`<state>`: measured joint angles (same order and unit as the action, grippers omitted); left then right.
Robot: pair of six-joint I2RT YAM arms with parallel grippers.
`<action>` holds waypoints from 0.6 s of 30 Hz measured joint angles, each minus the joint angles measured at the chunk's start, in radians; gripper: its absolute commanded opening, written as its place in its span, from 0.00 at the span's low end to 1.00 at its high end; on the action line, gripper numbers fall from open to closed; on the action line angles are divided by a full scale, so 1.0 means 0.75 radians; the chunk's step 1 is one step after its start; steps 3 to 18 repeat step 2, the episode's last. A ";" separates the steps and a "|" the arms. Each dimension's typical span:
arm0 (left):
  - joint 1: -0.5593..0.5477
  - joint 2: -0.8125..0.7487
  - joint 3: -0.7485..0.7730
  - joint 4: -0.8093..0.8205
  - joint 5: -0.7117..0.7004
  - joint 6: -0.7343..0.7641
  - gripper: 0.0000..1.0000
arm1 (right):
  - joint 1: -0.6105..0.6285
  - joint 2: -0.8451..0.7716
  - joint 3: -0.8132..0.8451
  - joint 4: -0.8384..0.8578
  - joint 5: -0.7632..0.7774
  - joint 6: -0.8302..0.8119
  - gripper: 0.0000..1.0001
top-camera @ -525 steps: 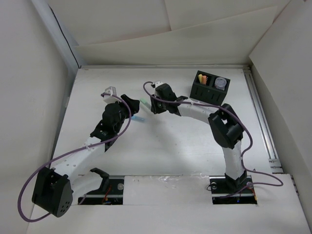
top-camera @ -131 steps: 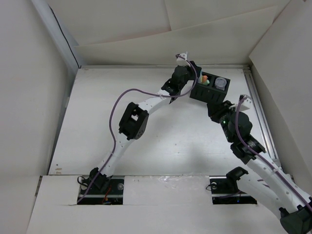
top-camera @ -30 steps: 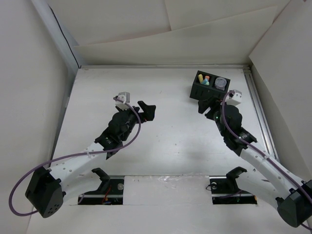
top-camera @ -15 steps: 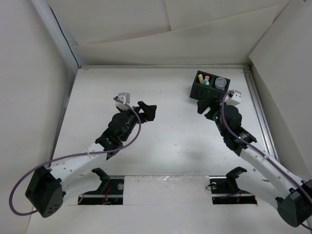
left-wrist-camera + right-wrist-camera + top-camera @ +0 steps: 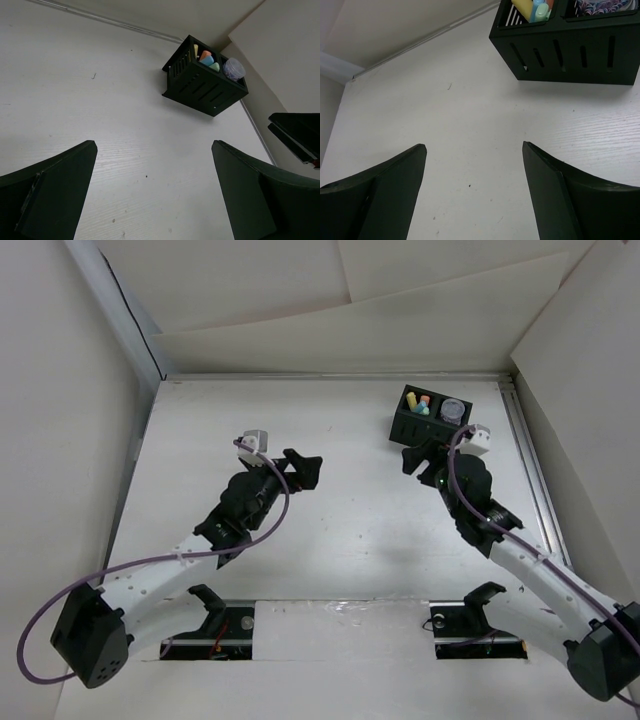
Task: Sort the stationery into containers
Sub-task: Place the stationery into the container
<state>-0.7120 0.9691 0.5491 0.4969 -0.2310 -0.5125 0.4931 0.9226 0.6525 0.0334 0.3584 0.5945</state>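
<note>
Left tool [image 5: 155, 195] and right tool [image 5: 472, 192] both wide open, empty. Markers [image 5: 534, 10] in box [image 5: 570, 55]: judged light, stiff, slick; grip across mid-barrel.

The box [image 5: 431, 420] sits far right on the table [image 5: 340, 530], marker sticks [image 5: 419, 404] in its left compartment, clear round tub in its right.

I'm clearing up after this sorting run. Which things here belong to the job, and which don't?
Job: black box; marker sticks in one compartment; a clear round tub in the other.
Not the job: table; metal rail at its right edge.
</note>
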 measured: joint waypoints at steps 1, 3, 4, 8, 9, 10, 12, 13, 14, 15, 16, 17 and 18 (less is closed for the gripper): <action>0.000 -0.001 0.001 -0.001 0.001 0.000 1.00 | 0.000 -0.001 0.000 0.001 0.000 -0.001 0.85; 0.000 0.001 0.001 -0.001 0.001 0.002 1.00 | 0.000 -0.001 0.000 0.001 -0.001 -0.002 0.86; 0.000 0.001 0.001 -0.001 0.001 0.002 1.00 | 0.000 -0.001 0.000 0.001 -0.001 -0.002 0.86; 0.000 0.001 0.001 -0.001 0.001 0.002 1.00 | 0.000 -0.001 0.000 0.001 -0.001 -0.002 0.86; 0.000 0.001 0.001 -0.001 0.001 0.002 1.00 | 0.000 -0.001 0.000 0.001 -0.001 -0.002 0.86; 0.000 0.001 0.001 -0.001 0.001 0.002 1.00 | 0.000 -0.001 0.000 0.001 -0.001 -0.002 0.86; 0.000 0.001 0.001 -0.001 0.001 0.002 1.00 | 0.000 -0.001 0.000 0.001 -0.001 -0.002 0.86; 0.000 0.001 0.001 -0.001 0.001 0.002 1.00 | 0.000 -0.001 0.000 0.001 -0.001 -0.002 0.86; 0.000 0.001 0.001 -0.001 0.001 0.002 1.00 | 0.000 -0.001 0.000 0.001 -0.001 -0.002 0.86; 0.000 0.001 0.001 -0.001 0.001 0.002 1.00 | 0.000 -0.001 0.000 0.001 -0.001 -0.002 0.86; 0.000 0.001 0.001 -0.001 0.001 0.002 1.00 | 0.000 -0.001 0.000 0.001 -0.001 -0.002 0.86; 0.000 0.001 0.001 -0.001 0.001 0.002 1.00 | 0.000 -0.001 0.000 0.001 -0.001 -0.002 0.86; 0.000 0.001 0.001 -0.001 0.001 0.002 1.00 | 0.000 -0.001 0.000 0.001 -0.001 -0.002 0.86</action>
